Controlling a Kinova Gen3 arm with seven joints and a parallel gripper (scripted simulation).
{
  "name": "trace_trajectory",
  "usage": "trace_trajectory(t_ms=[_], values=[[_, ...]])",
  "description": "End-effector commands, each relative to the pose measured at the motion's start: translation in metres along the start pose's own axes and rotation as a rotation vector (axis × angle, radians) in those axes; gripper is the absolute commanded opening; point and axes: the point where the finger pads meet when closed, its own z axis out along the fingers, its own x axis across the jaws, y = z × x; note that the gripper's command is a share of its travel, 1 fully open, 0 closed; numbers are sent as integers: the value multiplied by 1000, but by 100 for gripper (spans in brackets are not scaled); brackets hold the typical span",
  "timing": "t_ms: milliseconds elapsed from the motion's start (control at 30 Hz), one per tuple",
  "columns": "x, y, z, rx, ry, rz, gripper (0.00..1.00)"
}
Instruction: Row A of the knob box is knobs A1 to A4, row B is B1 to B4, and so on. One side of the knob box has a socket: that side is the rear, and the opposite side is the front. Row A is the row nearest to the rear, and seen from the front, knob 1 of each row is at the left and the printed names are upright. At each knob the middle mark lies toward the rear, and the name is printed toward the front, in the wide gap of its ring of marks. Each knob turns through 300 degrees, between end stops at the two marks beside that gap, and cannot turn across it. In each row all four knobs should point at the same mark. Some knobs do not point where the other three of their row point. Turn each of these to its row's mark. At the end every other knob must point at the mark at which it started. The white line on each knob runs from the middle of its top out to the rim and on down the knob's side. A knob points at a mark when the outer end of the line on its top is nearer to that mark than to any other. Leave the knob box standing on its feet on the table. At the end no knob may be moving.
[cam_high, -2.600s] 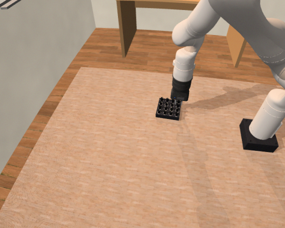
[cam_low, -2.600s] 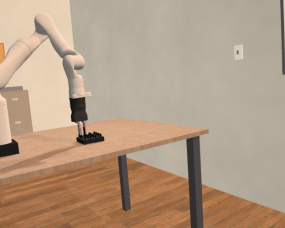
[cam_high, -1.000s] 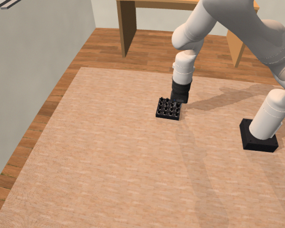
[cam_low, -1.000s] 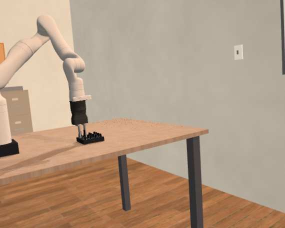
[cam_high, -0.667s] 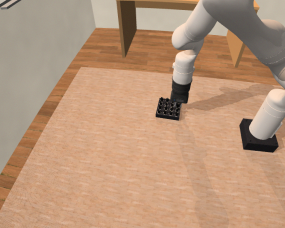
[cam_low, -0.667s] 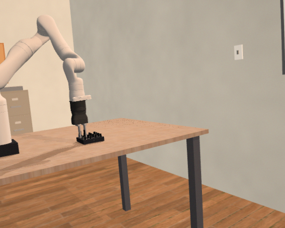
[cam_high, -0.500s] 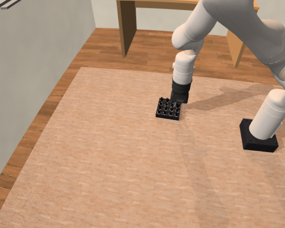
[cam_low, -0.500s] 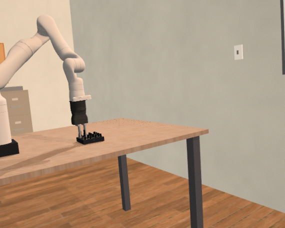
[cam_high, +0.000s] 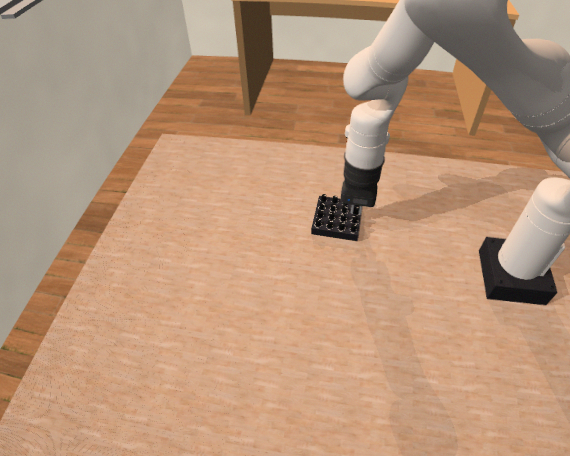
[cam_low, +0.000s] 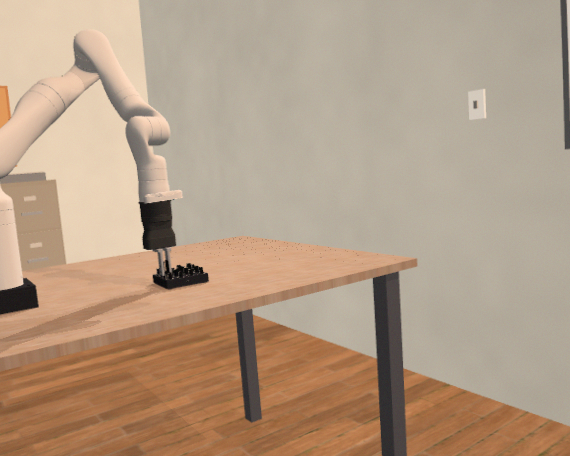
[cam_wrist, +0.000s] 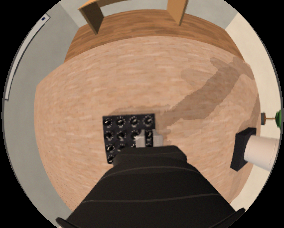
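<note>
The black knob box (cam_high: 332, 234) (cam_low: 186, 282) (cam_wrist: 107, 144) stands on its feet on the wooden table (cam_high: 200, 300) (cam_low: 300, 270), with four rows of small black knobs. My gripper (cam_high: 356, 206) (cam_low: 163, 271) (cam_wrist: 148, 135) points straight down over the box's corner nearest the arm's base. Its two fingers stand close together on either side of one knob at the box's right edge in the wrist view, in the second row from the top there. The knob's name and white line are too small to read. The gripper body hides the box's near rows in the wrist view.
The arm's black base (cam_high: 517, 280) (cam_low: 17, 295) (cam_wrist: 240, 150) is mounted on the table to the box's right. A wooden desk (cam_high: 255, 45) stands on the floor behind the table, and a grey wall (cam_high: 75, 125) runs along its left.
</note>
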Motion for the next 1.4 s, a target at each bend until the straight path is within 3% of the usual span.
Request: trace_trajectory(t_ms=[0,1367], values=[[0,0,0,0,-1,0,30],[0,0,0,0,-2,38,30]])
